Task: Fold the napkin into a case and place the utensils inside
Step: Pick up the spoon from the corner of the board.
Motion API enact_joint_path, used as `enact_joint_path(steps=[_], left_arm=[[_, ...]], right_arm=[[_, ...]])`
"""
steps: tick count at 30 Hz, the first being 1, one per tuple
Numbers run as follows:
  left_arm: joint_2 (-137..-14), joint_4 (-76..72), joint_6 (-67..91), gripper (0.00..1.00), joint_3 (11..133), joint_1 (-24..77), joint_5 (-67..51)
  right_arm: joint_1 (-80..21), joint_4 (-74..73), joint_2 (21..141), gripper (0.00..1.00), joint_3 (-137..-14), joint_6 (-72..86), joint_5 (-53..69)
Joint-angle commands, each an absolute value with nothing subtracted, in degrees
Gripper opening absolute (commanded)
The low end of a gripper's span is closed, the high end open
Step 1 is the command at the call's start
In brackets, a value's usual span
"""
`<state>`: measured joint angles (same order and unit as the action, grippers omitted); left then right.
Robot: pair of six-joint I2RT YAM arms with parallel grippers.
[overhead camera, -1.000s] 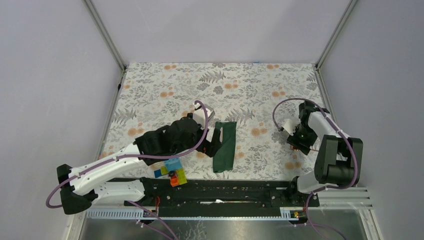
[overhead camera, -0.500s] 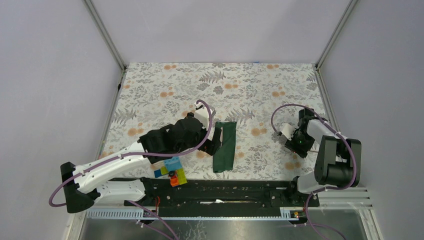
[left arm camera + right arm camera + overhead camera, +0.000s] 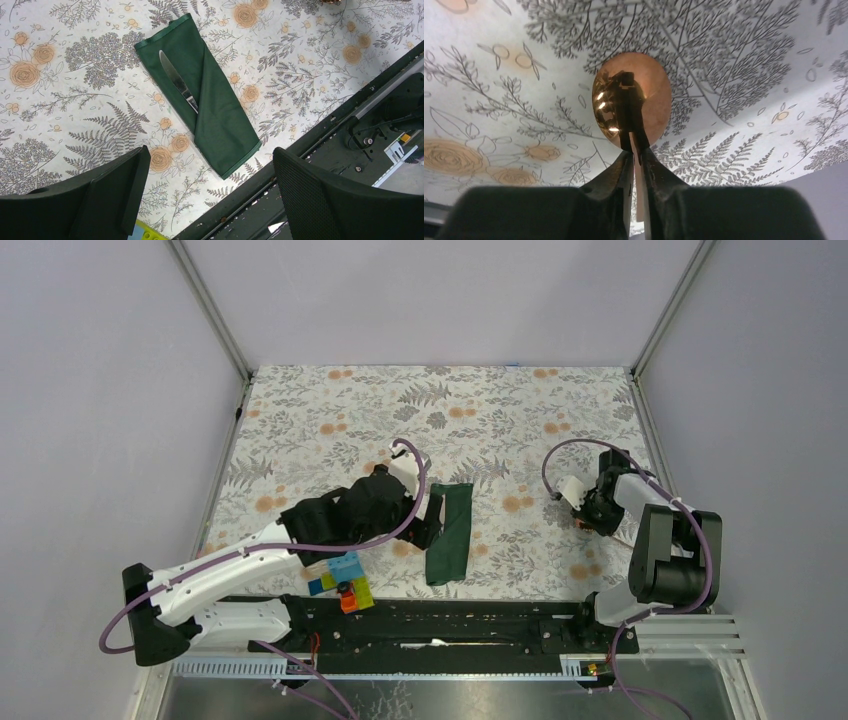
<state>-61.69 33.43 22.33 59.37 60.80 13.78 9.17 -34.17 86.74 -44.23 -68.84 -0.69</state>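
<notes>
The dark green napkin (image 3: 212, 102) lies folded into a long flat case (image 3: 449, 533) near the table's front edge. A silver knife (image 3: 178, 81) is tucked under the case's diagonal flap, blade end showing. My left gripper (image 3: 210, 167) hovers just left of the case's far half, open, its fingers (image 3: 115, 187) wide apart and empty. At the right side, my right gripper (image 3: 636, 152) is low on the table and shut on the handle of the copper spoon (image 3: 651, 90). The spoon's round bowl lies just beyond the fingertips on the cloth. In the top view the right gripper (image 3: 588, 516) hides the spoon.
A cluster of colourful plastic blocks (image 3: 342, 582) sits at the front edge, left of the case and under the left arm. The black mounting rail (image 3: 450, 615) runs along the near edge. Floral table covering (image 3: 480, 420) extends behind; frame posts and walls bound the sides.
My right gripper's fingers closed on the spoon's handle, and the wrist shifted slightly toward the back. The left arm barely moved and stays open beside the case.
</notes>
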Motion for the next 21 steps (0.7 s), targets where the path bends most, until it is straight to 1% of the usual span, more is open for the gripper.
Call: enact_joint_path(steps=[1, 4, 8, 12, 15, 17, 19, 21], left_arm=[[-61.73, 32.21, 22.24, 0.99, 59.12, 60.58, 14.78], [-61.92, 32.31, 22.15, 0.99, 59.15, 60.56, 15.10], [-62.16, 32.38, 22.28, 0.99, 58.94, 59.96, 14.81], [-62.97, 31.94, 22.41, 0.98, 59.10, 57.52, 12.19], [-63.98, 30.96, 22.86, 0.98, 59.06, 53.94, 7.07], [-64.28, 29.48, 23.40, 0.97, 58.49, 50.97, 2.06], [-64.06, 27.10, 23.69, 0.97, 57.54, 47.51, -4.61], [-63.40, 24.26, 24.27, 0.97, 56.70, 44.45, -11.33]], right_arm=[[8.32, -30.86, 87.41, 0.11, -44.87, -66.99, 6.90], [6.56, -30.60, 86.22, 0.00, -45.30, -66.00, 7.69], [5.89, -29.62, 82.85, 0.00, -48.85, -58.98, 11.54], [5.43, -26.12, 78.21, 0.00, -53.59, -47.60, 11.10], [4.44, -23.53, 75.23, 0.00, -57.65, -33.34, 8.39], [4.30, -25.04, 74.63, 0.00, -61.59, -22.17, 7.70], [4.23, -26.98, 73.62, 0.00, -64.50, -14.29, 15.87], [4.21, -23.63, 70.82, 0.00, -63.54, -4.21, 27.68]])
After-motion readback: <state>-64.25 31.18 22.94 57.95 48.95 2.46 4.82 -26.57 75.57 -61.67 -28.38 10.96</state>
